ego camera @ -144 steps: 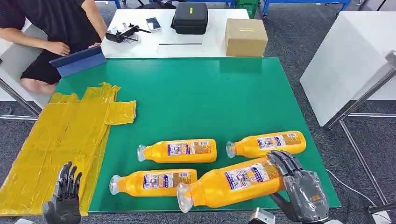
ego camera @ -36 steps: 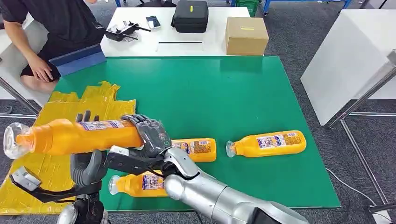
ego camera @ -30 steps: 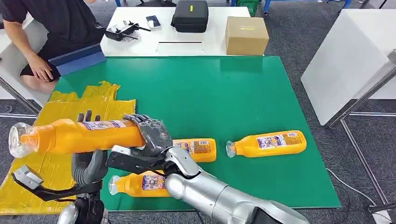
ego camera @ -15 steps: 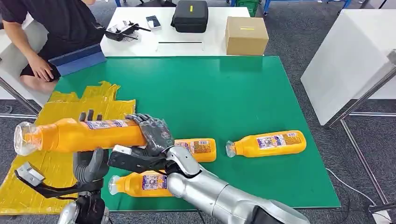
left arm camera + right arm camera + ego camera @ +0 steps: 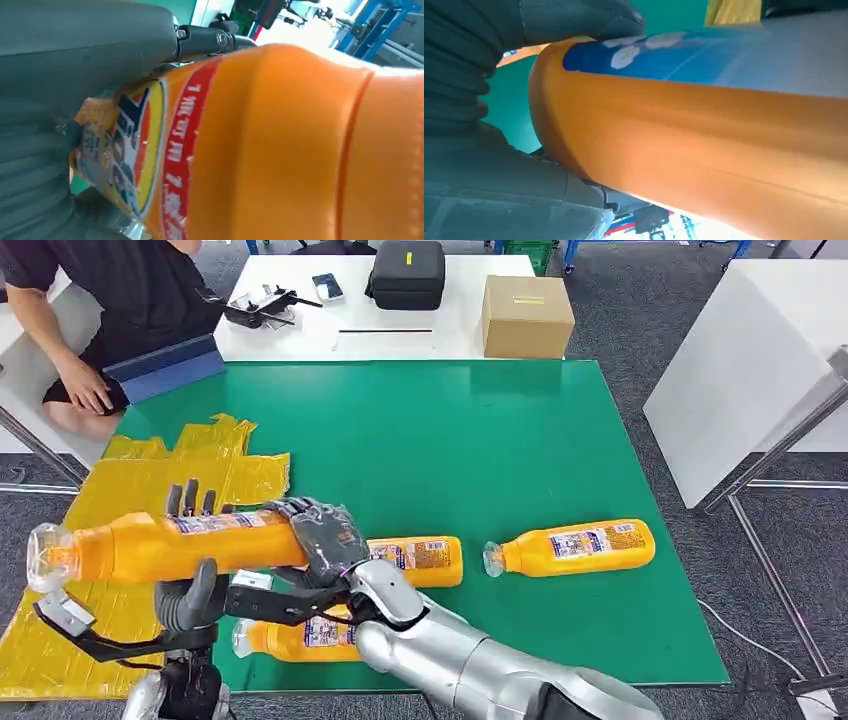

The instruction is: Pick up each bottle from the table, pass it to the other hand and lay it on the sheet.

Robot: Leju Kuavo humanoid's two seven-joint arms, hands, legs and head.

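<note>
Green-topped table point(image 5: 480, 440) in a workshop, handover in mid-air above its near left corner. Right hand point(image 5: 325, 535) clamped around the base end of the held bottle point(image 5: 170, 545), carrying the weight from one end, probably to leave the labelled middle free for the taker. Left hand point(image 5: 188, 595) set under that middle, thumb below, fingers point(image 5: 187, 498) standing up behind the orange body. Pressed close against the label in the left wrist view, yet hard to tell whether closed into a real grip.

Held bottle level, cap end out to the left, over the edge of the yellow sheet point(image 5: 130, 500), likely so that a short lowering ends the trip. Looks like the passing step, not yet complete: release by the right hand safe only after a firm close by the left.

Further out, three bottles lying flat on the green: near bottle point(image 5: 290, 640) partly under the right forearm, middle bottle point(image 5: 425, 560) just beyond the right hand, far bottle point(image 5: 570, 547) well apart to the right, all awaiting the same route. Sheet spread along the table's left side, nothing laid on it so far as visible.

Beyond, cardboard box point(image 5: 527, 317) and black case point(image 5: 407, 277) on a white table, seated person point(image 5: 120, 290) at far left.
</note>
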